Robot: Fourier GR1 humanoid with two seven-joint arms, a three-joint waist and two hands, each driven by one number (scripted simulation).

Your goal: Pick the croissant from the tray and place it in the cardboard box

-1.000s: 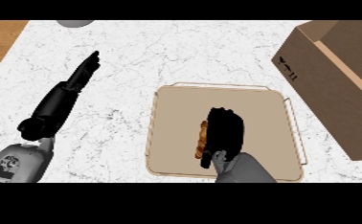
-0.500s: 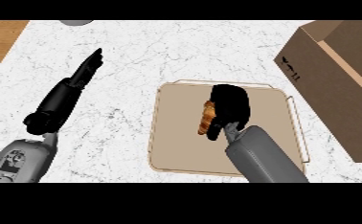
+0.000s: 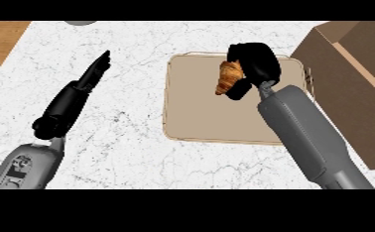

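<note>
My right hand (image 3: 255,65) is curled round a golden-brown croissant (image 3: 229,77), holding it over the far part of the beige tray (image 3: 201,114). The croissant's left side shows; the fingers hide the rest. The open cardboard box (image 3: 344,77) stands at the right edge, just right of the tray. My left hand (image 3: 92,75) rests open on the counter at the left, fingers straight and pointing away, well apart from the tray.
White marble counter (image 3: 124,37) all round. A grey round object (image 3: 81,22) peeks in at the top left edge. A strip of wood (image 3: 11,35) shows at the far left corner.
My right hand has carried the croissant up and toward the far right of the tray, closer to the box. The left hand has barely shifted.
</note>
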